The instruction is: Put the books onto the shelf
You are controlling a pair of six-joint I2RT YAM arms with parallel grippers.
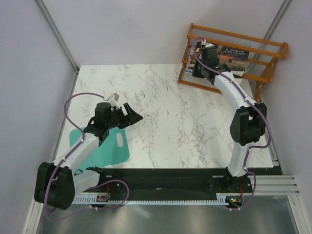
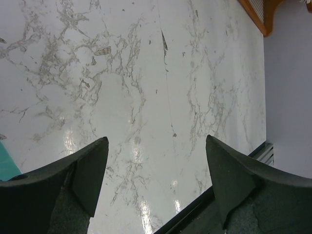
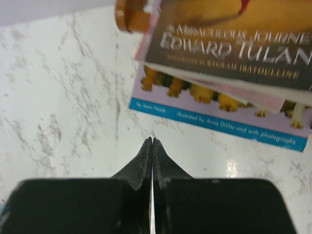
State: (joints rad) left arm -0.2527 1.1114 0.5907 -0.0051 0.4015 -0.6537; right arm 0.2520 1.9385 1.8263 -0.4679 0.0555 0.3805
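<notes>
- Top external view: the white marble-patterned table is smooth and glossy, with thin grey veins and a black strip along the near edge.
- At the far right corner stands the shelf, an orange-brown wooden rack of thin rails, close to the wall on the right.
- The dark book "A Tale of Two Cities" stands in the shelf behind the rails, with its cover facing forward.
- The right arm reaches to the left part of the shelf. In the right wrist view the right gripper has its two black pointed fingers pressed together, with nothing between them.
- Just ahead of these fingers, the lower ends of books stick out above the marble: a dark book with silver letters on top, and under it a light-purple book with brown dogs that has a bright blue band at its edge.
- A rounded wooden end of the shelf shows beside these books.
- The left gripper hovers over the left part of the table, well apart from the shelf. In the left wrist view its fingers are spread wide and hold nothing.
- A flat teal sheet with rounded corners and a slot-shaped hole lies under the left arm.
- Between the two arms the marble is bare and wide.
</notes>
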